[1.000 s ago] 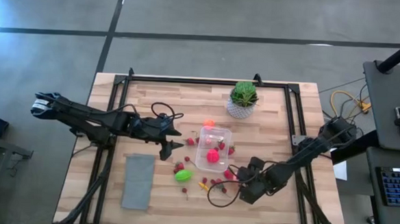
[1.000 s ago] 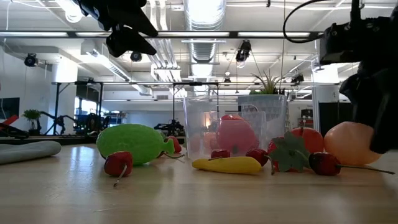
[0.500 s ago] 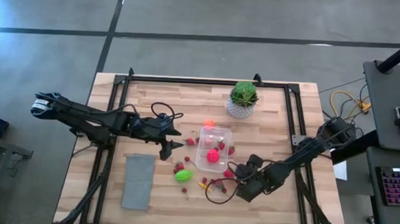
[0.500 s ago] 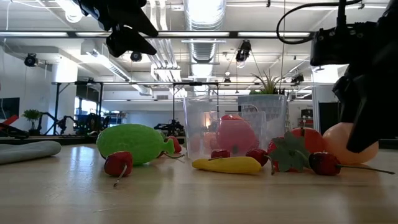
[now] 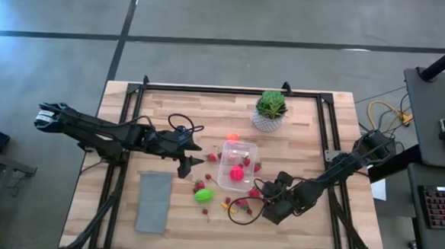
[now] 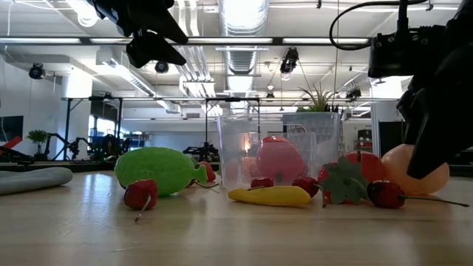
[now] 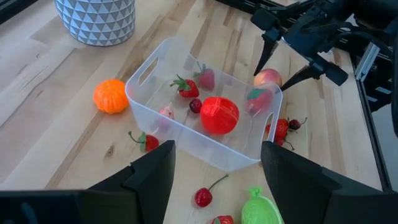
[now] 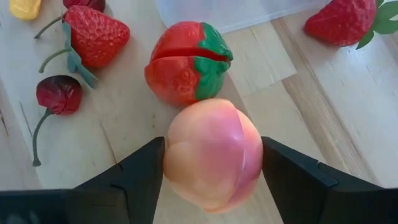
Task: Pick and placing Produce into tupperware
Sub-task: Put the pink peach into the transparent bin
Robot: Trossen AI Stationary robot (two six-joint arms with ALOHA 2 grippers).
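Note:
The clear tupperware (image 5: 237, 163) stands mid-table and holds a red ball (image 7: 219, 115), strawberries and a cherry. More produce lies around it on the wood: an orange ball (image 7: 111, 96), a green piece (image 5: 203, 194), a yellow bit (image 6: 270, 196), cherries and strawberries. A pink-orange peach (image 8: 211, 155) rests on the table just right of the tub, beside a red-and-green piece (image 8: 186, 62). My right gripper (image 5: 255, 199) is down around the peach. My left gripper (image 5: 192, 166) hangs open above the table, left of the tub, with nothing between its fingers. My right gripper has the peach between its two fingers, one against each of its opposite sides (image 8: 168, 158). The fingers come steeply from above, slanting in from the table's right. The peach sits with its underside on the table (image 6: 414, 174).
A spiky green plant in a white pot (image 5: 270, 112) stands behind the tub. A flat grey rectangle (image 5: 154, 201) lies at the near left. Black frame rails (image 5: 328, 138) run along the table's sides. Loose cherries and strawberries lie close around the peach.
My right gripper has edged a little toward the table's left, closer over the peach, so its dark finger now covers more of the peach in the low view. The peach stays on the table.

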